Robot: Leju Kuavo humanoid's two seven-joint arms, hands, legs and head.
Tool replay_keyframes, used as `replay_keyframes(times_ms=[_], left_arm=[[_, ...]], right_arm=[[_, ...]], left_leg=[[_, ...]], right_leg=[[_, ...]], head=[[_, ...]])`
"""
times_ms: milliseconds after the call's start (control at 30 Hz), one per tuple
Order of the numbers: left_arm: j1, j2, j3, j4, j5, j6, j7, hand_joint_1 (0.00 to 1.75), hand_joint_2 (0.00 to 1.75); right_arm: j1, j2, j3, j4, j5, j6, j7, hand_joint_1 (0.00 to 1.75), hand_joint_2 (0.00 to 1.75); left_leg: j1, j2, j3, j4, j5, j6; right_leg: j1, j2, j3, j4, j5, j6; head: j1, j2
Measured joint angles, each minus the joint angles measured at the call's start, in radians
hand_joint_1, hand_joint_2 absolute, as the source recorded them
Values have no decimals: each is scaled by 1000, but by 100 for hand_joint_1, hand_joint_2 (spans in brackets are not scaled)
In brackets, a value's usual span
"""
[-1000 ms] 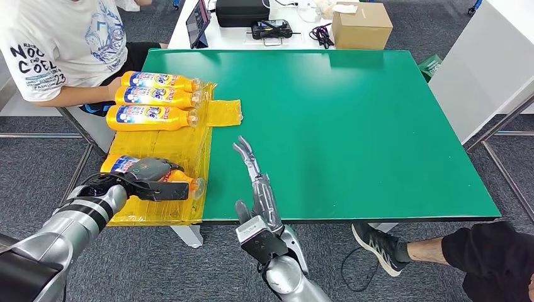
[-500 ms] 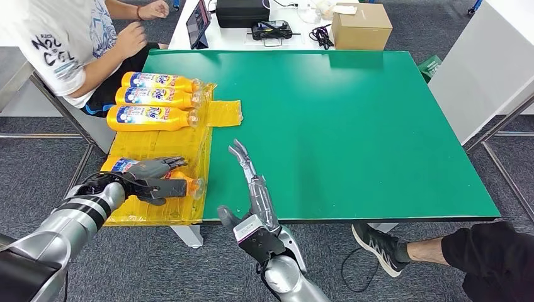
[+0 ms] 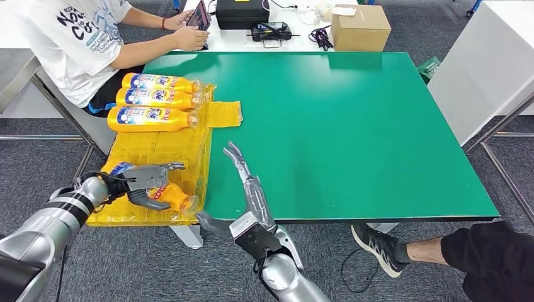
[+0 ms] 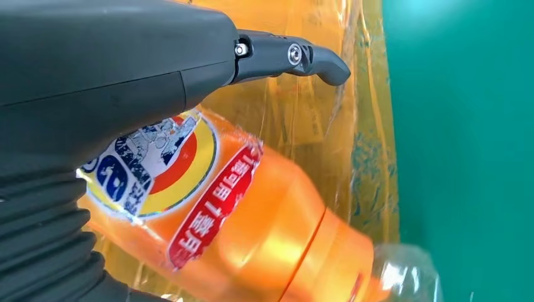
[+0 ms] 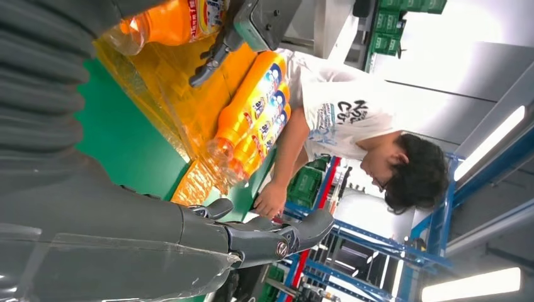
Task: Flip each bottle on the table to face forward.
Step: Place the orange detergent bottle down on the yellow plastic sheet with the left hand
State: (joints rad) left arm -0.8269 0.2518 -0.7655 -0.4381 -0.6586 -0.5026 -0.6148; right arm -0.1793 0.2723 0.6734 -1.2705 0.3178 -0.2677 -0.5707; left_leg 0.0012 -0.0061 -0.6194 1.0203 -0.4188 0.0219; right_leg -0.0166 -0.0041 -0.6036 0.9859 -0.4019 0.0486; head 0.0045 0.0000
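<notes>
Head view. The left hand (image 3: 146, 182) hovers open just above the near bottle (image 3: 165, 195), which lies on the yellow plastic sheet (image 3: 157, 146) at the near left corner of the green table (image 3: 352, 126). The fingers reach past the bottle's far side, over the yellow sheet, and the thumb is over the near side of the body. The bottle's long axis runs diagonally, with the clear cap end pointing toward the table's near edge and to the right. Three more bottles (image 3: 151, 99) lie side by side at the far end of the sheet, well apart from the hand, with caps pointing right. The right hand (image 3: 242, 182) hovers over the green surface with fingers extended and released, holding nothing. The left hand is the nearer one to the near bottle. A seated person (image 3: 82, 38) reaches toward a tablet beyond the table.

Left wrist view. The label faces the camera beneath the palm, with the cap end away from the wrist. One finger (image 4: 296, 56) extends clear above the bottle.

Right wrist view. The fingers stand apart, empty.

Change. One second earlier the near bottle lay almost crosswise; its cap end has since swung toward the robot. The person's hand has left the far bottles.
</notes>
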Motion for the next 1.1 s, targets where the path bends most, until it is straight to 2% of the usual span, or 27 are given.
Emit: replay_keyframes(times_ms=[133, 267, 633, 800, 933, 1000, 1100], left_arm=[[39, -15, 11, -18, 25, 144, 22, 0, 0], [71, -53, 20, -27, -12, 314, 52, 0, 0], [116, -122, 59, -39, -37, 480, 68, 0, 0], [175, -181, 146, -79, -66, 750, 83, 0, 0], [204, -233, 251, -137, -103, 874, 90, 0, 0], [212, -249, 291, -162, -204, 994, 121, 0, 0], [230, -260, 338, -208, -440, 1165, 191, 0, 0]], right_arm=[[-2, 0, 0, 11, 3, -8, 1, 0, 175], [-2, 0, 0, 15, 12, -13, 8, 0, 175], [-1, 0, -1, 20, 34, -14, 26, 0, 175], [2, 0, -5, 20, 56, -15, 43, 0, 175], [4, 0, -7, 21, 68, -18, 56, 0, 175], [5, 0, -7, 24, 74, -16, 62, 0, 175], [5, 0, -6, 31, 77, -9, 70, 0, 175]], left_leg=[[0, 0, 0, 0, 0, 0], [0, -2, 0, 0, 0, 0], [-1, -4, 0, 0, 0, 0], [-1, -4, -1, 1, 0, 0], [-1, -3, -2, 1, 0, 0], [-1, -2, -3, 1, 0, 0], [0, -2, -4, 1, 0, 0]], right_leg=[[0, 0, 0, 0, 0, 0], [0, -1, 0, 0, 0, 0], [0, -2, 1, -1, 0, 0], [0, -2, 0, -1, 0, 1], [0, -2, -1, -1, 0, 1], [0, -2, -2, -1, 0, 1], [0, -1, -3, -1, 0, 1]], head=[[0, 0], [0, 0], [0, 0], [0, 0], [0, 0], [0, 0], [0, 0]])
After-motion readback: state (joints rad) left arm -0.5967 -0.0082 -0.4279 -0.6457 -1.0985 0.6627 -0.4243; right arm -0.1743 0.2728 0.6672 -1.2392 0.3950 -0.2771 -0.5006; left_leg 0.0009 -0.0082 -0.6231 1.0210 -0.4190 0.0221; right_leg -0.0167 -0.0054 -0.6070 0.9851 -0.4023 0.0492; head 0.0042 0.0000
